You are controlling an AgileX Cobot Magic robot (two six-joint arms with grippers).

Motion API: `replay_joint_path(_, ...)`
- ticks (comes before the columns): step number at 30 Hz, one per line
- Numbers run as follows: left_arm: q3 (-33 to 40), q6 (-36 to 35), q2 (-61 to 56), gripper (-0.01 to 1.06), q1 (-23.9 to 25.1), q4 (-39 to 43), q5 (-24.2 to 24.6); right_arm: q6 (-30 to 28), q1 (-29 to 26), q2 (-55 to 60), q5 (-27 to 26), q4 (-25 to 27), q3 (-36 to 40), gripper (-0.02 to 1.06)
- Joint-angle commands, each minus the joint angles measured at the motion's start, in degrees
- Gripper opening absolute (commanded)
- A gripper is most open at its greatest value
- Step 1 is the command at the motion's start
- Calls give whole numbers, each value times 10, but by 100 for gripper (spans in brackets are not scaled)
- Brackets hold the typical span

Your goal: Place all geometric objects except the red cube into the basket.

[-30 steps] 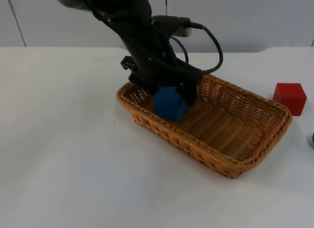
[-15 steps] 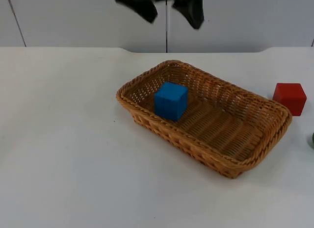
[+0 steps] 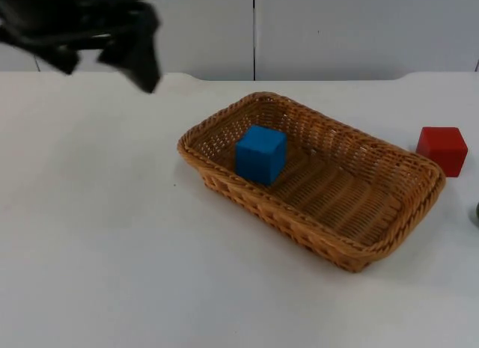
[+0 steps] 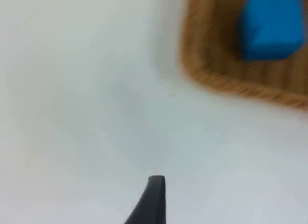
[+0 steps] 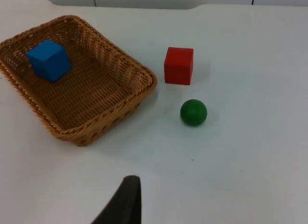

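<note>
Nearest us, the right gripper (image 5: 126, 200) waits above the bench (image 3: 112, 251), open and empty. Ahead of it the green ball (image 5: 193, 112) sits loose just beside the red cube (image 5: 178, 65). We judge the ball light, hard and ready to roll, so we would pinch it across its middle from above; being round, it has no long axis and points nowhere. Beyond, the blue cube (image 3: 260, 154) sits in the basket (image 5: 144, 74), and the left gripper (image 3: 101, 60) hangs at the far left, fingers apparently released.

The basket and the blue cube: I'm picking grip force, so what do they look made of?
The basket looks like woven wicker, tan and matte: its strands and braided rim are plain. The blue cube looks like painted wood or hard plastic, with flat even faces and crisp edges; which one, the look leaves open.
</note>
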Motion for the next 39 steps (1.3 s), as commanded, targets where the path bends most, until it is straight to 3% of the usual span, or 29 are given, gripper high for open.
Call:
replay_joint_path(1, 29, -1, -28, 85, 22, -10, -12, -9, -3, -2, -4, 0, 2, 105)
replay_joint_path(8, 112, 11, -103, 85, 118, -26, -6, -9, -3, -2, -4, 0, 2, 105)
replay_joint_path(15, 205, 49, -202, 85, 176, -89, -15, -9, -3, -2, -4, 0, 2, 105)
replay_joint_path(19, 240, 52, -255, 86, 183, -102, -16, -9, -3, -2, -4, 0, 2, 105)
replay_joint_path(22, 256, 62, -292, 92, 183, -112, -12, -9, -3, -2, -4, 0, 2, 105)
replay_joint_path(25, 277, 62, -338, 105, 183, -112, -6, -9, -3, -2, -4, 0, 2, 105)
replay_joint_path(39, 321, 62, -440, 105, 183, -104, -5, 7, -3, -2, -5, -5, 0, 105)
